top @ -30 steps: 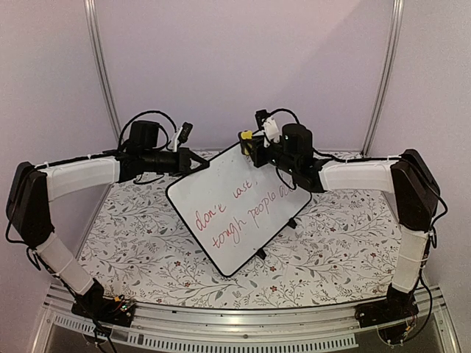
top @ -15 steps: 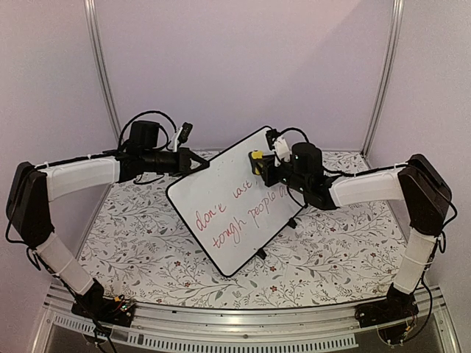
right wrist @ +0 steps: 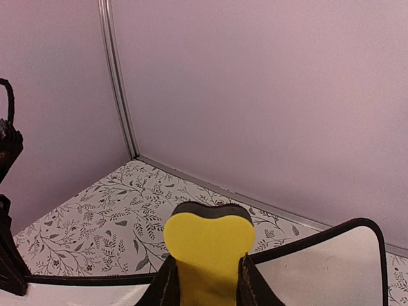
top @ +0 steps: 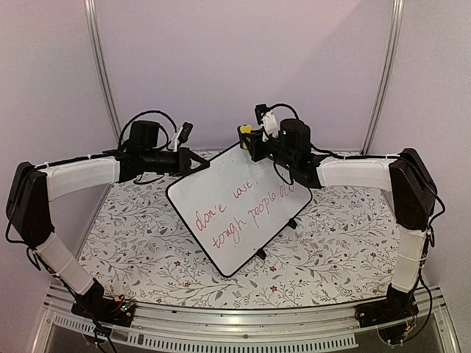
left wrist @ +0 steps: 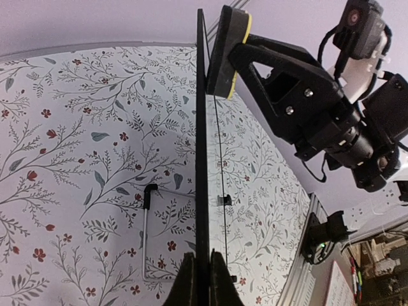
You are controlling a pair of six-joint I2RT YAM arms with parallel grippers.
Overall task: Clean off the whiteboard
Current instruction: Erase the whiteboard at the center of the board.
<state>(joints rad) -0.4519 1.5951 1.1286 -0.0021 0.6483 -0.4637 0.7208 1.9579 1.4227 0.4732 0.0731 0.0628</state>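
Jaws on the left arm [top: 77,179] are clamping fully shut on the whiteboard [top: 237,212], pinching its thin black frame partway along the upper-left edge; in the left wrist view both fingers [left wrist: 186,280] are pressing against the board's two faces, edge-on. Jaws on the right arm [top: 353,175] are squeezing nearly shut around a yellow eraser [top: 245,133] with a dark felt pad, gripping it by its sides.

Nearest the arm bases is the whiteboard's lower corner, with small black feet showing along the lower-right edge. The board is standing turned like a diamond and leaning back, its face toward the arms. Across that face the handwriting [top: 221,209] is running in two lines, red with a few dark letters at the right end, none of it wiped yet by the look of it.

At the whiteboard's far top corner the eraser is hovering, felt side turned toward the board's face and just beside it; whether it is touching I cannot tell.

From the eraser, the writing is lying down the whiteboard, toward the bases. The lines' long axis is slanting from the whiteboard's lower left up to its right corner. Only the right arm is carrying the eraser, so I judge the wiping stroke is falling to it, with the left steadying.
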